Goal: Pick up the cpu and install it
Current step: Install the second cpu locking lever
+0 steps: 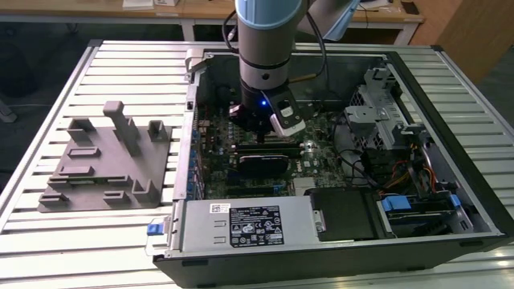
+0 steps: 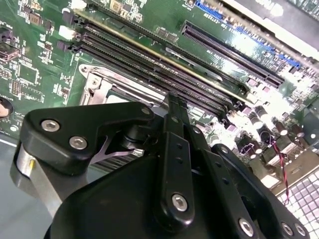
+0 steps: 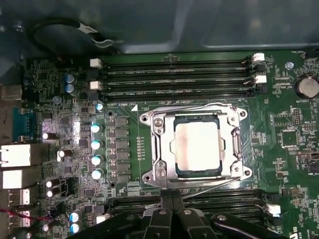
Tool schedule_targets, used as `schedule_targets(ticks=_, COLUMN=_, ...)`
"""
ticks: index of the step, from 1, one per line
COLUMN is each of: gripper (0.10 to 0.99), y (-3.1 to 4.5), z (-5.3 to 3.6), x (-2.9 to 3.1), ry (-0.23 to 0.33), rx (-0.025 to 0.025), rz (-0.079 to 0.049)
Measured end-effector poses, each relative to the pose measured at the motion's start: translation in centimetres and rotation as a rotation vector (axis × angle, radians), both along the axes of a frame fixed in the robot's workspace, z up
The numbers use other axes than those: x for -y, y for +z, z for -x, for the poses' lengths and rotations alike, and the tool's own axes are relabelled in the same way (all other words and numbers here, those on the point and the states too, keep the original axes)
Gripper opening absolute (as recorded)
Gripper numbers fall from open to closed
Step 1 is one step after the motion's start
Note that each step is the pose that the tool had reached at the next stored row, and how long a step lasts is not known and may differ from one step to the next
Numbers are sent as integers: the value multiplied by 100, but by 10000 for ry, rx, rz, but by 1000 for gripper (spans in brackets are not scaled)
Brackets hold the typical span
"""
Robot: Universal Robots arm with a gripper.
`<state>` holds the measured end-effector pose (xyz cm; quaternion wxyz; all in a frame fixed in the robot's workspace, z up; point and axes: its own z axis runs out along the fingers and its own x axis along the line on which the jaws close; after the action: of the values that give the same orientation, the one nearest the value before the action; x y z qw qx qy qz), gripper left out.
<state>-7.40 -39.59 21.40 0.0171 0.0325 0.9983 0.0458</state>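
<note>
Cpu (image 3: pixel 196 147) seated in socket (image 3: pixel 158 149), below tool (image 3: pixel 172 211)

- The cpu (image 3: pixel 197 147) is a small flat square chip with a pale silver-grey metal top.
- It lies level, seated in the motherboard's metal-framed socket.

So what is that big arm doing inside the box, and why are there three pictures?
The arm is a robot. Its gripper hangs over an open computer case lying on a slatted table. The exterior view looks from off the arm; both wrist views come from cameras riding on the arm, looking down at the green motherboard. In the first wrist view, the cpu, a silver square chip, sits in its metal socket. A grey plastic fixture lies beside the case.
</note>
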Motion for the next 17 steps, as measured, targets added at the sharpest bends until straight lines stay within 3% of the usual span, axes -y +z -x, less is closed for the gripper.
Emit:
schedule_targets(ticks=3, gripper=106, y=-9, z=0, x=28, ry=25, rx=-1, rz=-123)
schedule_targets(ticks=7, gripper=106, y=-19, z=1, x=58, ry=56, rx=-1, rz=-407)
schedule_targets(ticks=12, gripper=106, y=-25, z=15, x=120, ry=99, rx=-1, rz=-542)
schedule_targets(ticks=17, gripper=106, y=-51, z=53, x=146, ry=171, rx=-1, rz=-826)
